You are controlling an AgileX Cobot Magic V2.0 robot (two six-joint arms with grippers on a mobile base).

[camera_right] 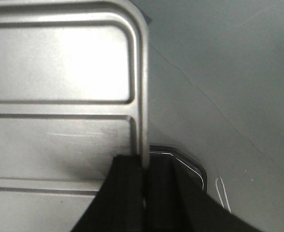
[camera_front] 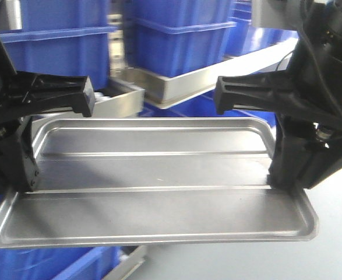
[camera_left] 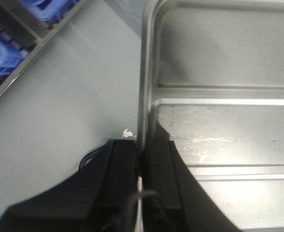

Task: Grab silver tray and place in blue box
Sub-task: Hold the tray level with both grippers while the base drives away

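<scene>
Grey floor below the wrist cameras. Stacked blue boxes fill the background, with a metal rail running in front of them. Another blue box shows at the floor's edge, under the tray's near left corner.

Silver tray lies lengthwise between the two arms, inside facing up, both ridges showing.

Left gripper: jaws closed tight on the rim of the tray's left short side, one inside, one outside.

Right gripper: jaws pinched the same way on the right short rim
</scene>
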